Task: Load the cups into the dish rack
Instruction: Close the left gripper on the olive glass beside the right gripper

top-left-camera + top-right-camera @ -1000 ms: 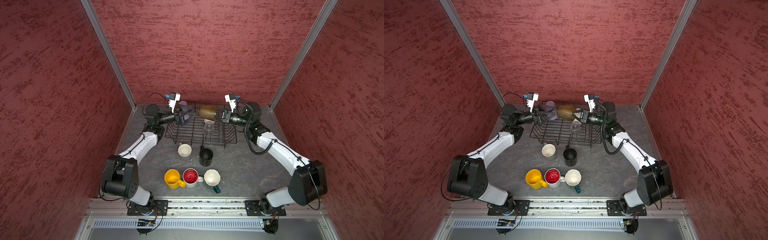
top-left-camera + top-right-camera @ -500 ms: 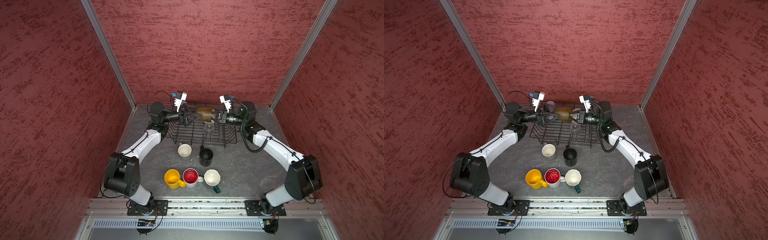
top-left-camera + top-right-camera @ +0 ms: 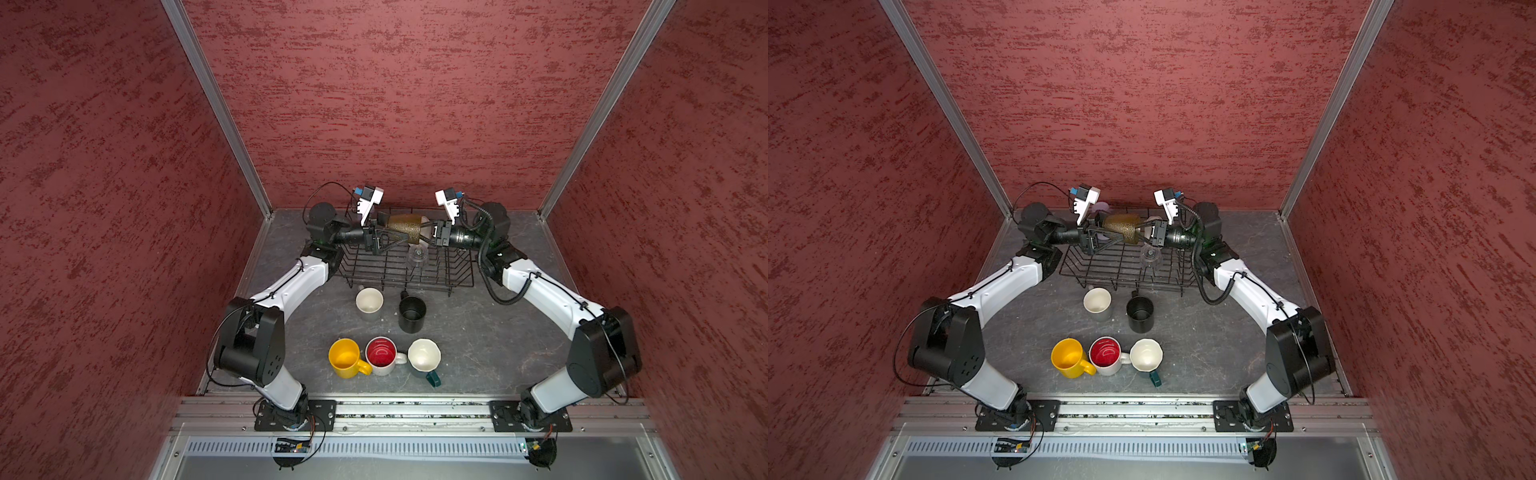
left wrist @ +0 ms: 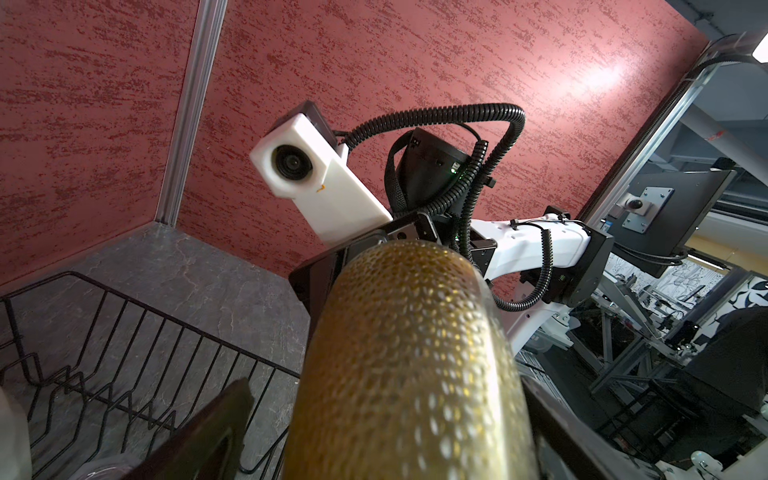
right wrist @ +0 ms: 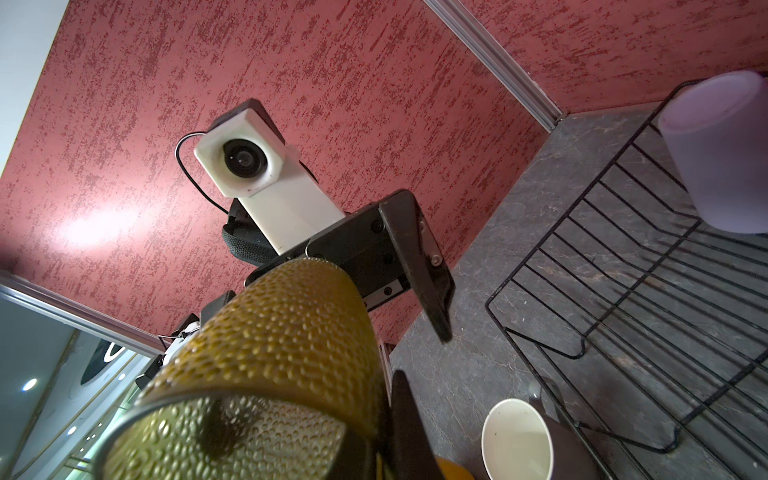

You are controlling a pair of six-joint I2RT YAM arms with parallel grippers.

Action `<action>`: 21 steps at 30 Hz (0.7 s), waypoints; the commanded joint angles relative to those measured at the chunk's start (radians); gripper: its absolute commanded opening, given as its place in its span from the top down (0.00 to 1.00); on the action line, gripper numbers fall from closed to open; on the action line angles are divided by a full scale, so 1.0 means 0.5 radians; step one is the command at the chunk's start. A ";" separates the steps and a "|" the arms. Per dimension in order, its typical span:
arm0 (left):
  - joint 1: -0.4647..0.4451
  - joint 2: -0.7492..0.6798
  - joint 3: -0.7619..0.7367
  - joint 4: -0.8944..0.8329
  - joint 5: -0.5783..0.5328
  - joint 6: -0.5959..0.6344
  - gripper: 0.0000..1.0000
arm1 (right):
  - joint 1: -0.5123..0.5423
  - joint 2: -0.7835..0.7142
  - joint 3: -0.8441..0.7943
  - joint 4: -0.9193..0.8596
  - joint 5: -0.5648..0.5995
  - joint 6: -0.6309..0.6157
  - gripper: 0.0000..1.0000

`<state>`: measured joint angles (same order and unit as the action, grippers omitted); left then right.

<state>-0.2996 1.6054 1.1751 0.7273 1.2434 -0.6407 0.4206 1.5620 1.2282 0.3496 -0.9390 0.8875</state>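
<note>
Over the rack (image 3: pixel 415 286), at the surface's (image 3: pixel 478 332) far edge, I see the amber glass (image 3: pixel 405 226) lying level between both arms. My right end effector (image 3: pixel 424 233) is clenched on its rim; my left end effector (image 3: pixel 395 230) is spread wide, its fingers (image 5: pixel 419 266) straddling the base end, one clear of it. The rack holds a clear glass (image 3: pixel 417 257) and, in its far left corner, a lavender cup (image 5: pixel 723 153). Nearer the front edge stand a grey cup (image 3: pixel 369 302), black cup (image 3: pixel 412 313), yellow cup (image 3: pixel 345 357), red-lined cup (image 3: pixel 381 355) and teal-handled cup (image 3: pixel 424 356).
</note>
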 commanded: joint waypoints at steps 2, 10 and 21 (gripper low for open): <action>-0.008 -0.039 0.031 0.082 0.047 -0.030 0.02 | 0.021 0.006 0.035 0.119 -0.029 0.039 1.00; -0.010 -0.041 0.034 0.162 0.068 -0.095 0.02 | 0.029 0.022 0.026 0.134 -0.029 0.048 1.00; -0.022 -0.049 0.039 0.159 0.093 -0.093 0.01 | 0.036 0.043 0.022 0.189 -0.033 0.089 1.00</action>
<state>-0.3061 1.6043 1.1751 0.7830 1.2781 -0.6827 0.4305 1.5776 1.2278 0.3908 -0.9401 0.9138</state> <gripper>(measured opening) 0.993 0.079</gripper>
